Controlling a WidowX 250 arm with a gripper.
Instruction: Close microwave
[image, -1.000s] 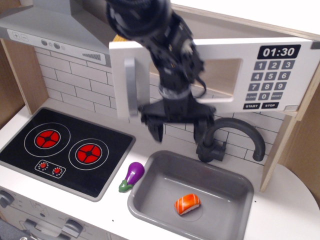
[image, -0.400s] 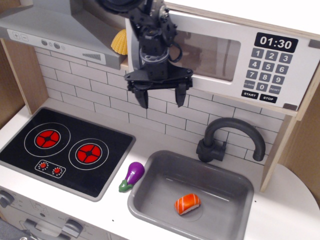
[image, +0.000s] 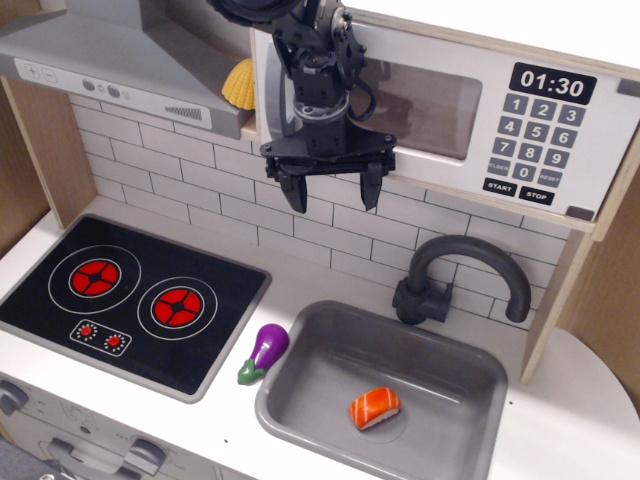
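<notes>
Scene: a toy play kitchen seen from above and in front — one black robot arm reaching in from the top of the picture.

Microwave: the wooden toy box with a white door, clear window and black keypad panel (image: 440, 100) sits high on the right, above the white brick-pattern backsplash (image: 180, 175) and the black curved tap (image: 465, 275).

Door: appears flush against the box, its face level with the keypad panel reading 01:30; no gap shows along the visible edges, though the arm covers the left side where the handle would be.

Tool: the black two-finger gripper (image: 333, 190) hangs in front of the door's lower left corner, fingers spread wide and pointing down, holding nothing.

Progress: the closing looks done, judging by the flush door — what seems left is only for the arm to clear away.

Orientation: the microwave faces out toward the camera; its long axis runs left to right along the wall, tilting slightly down toward the right in this view.

Surroundings: a grey range hood (image: 110, 65) at upper left, a black two-ring hob (image: 130, 300) below it, a purple toy aubergine (image: 262, 351) beside the grey sink basin (image: 300, 400), and an orange salmon sushi piece (image: 375, 407) lying in that basin.
</notes>
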